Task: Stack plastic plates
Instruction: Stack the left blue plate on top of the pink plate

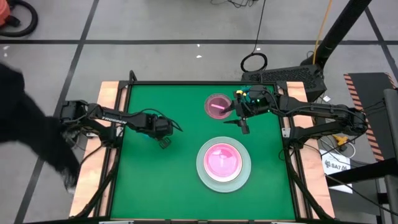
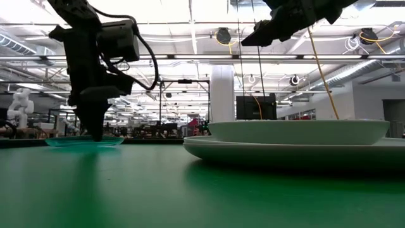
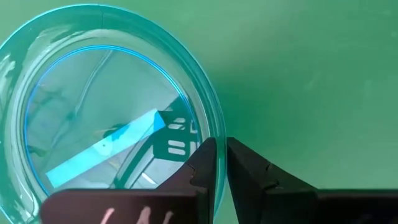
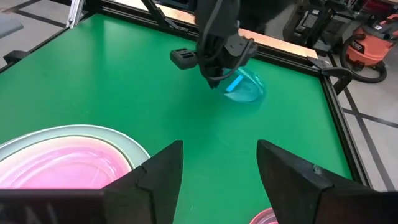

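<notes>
Sitting flat on the green table (image 1: pixel 161 180) at its left side, the teal plate (image 3: pixel 106 118) has its rim pinched between the left gripper (image 3: pixel 221 165) fingers, which are closed on the rim's edge; in the low view that gripper (image 2: pixel 95 130) stands upright over the plate (image 2: pixel 85 141); the right wrist view shows the same grip from across the table, the plate (image 4: pixel 245 87) lying under the dark arm; nearer the table's middle front, a stack (image 1: pixel 224 163) holds a pink plate (image 1: pixel 221 159) on a white one inside a large pale mint plate (image 1: pixel 203 167); a second small pink plate (image 1: pixel 217 106) lies apart toward the back, just beside the right gripper (image 1: pixel 244 124), whose fingers are partly open, holding nothing, raised above the table (image 4: pixel 217 155).
</notes>
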You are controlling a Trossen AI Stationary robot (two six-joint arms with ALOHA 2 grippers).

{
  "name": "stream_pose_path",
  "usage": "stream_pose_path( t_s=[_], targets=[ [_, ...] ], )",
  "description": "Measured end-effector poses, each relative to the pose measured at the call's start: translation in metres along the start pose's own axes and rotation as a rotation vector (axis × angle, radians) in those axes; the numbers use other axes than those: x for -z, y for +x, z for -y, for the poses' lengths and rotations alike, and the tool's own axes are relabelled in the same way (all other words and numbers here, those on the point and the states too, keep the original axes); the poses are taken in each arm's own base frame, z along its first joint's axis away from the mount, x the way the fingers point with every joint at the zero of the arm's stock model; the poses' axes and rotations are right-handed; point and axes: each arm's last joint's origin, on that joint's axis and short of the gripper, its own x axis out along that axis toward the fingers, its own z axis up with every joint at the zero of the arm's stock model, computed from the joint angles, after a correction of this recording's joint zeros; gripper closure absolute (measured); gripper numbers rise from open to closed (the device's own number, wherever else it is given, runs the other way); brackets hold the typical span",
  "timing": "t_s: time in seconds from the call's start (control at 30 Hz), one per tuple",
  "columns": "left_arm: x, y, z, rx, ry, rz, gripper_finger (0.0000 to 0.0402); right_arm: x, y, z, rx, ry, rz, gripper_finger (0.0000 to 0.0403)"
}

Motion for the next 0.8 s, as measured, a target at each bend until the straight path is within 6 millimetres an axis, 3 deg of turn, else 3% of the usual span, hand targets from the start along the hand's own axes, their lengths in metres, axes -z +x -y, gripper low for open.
stream_pose_path(
  t_s=[0.6,0.8],
  targets=[
    [0.0005,-0.0014,0.0073,0.031,0.0,0.03,0.0361,-0.0001,0.0001,-0.0002,-0.001,0.024,0.0,0.0206],
    [0.0004,-0.002,0.0105,0.063,0.001,0.03,0.0333,-0.0001,0.0001,-0.0002,-0.001,0.024,0.0,0.0206]
  ],
)
